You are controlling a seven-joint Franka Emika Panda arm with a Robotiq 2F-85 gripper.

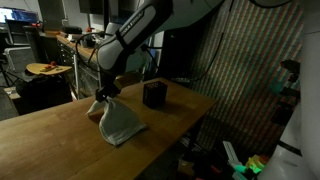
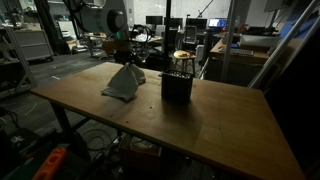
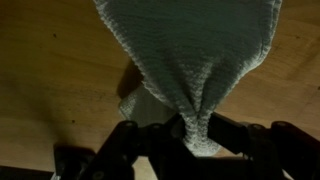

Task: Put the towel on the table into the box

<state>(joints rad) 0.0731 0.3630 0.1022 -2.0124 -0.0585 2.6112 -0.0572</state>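
We see the wood counter (image 1: 60, 140) carrying everything. The towel (image 1: 120, 125) is bunched to a point up top and fans out below, so its long axis runs steeply down, with the wide end resting on the counter. The black box (image 1: 153, 95) sits near it, not touching, and it's too dark to read any lettering. The fingers (image 3: 232, 135) are pinched tight on the towel's gathered tip.

Light wooden table (image 1: 50, 140), black box (image 1: 154, 94) upright on it, lower end of the towel (image 1: 120, 125) seemingly on its surface.
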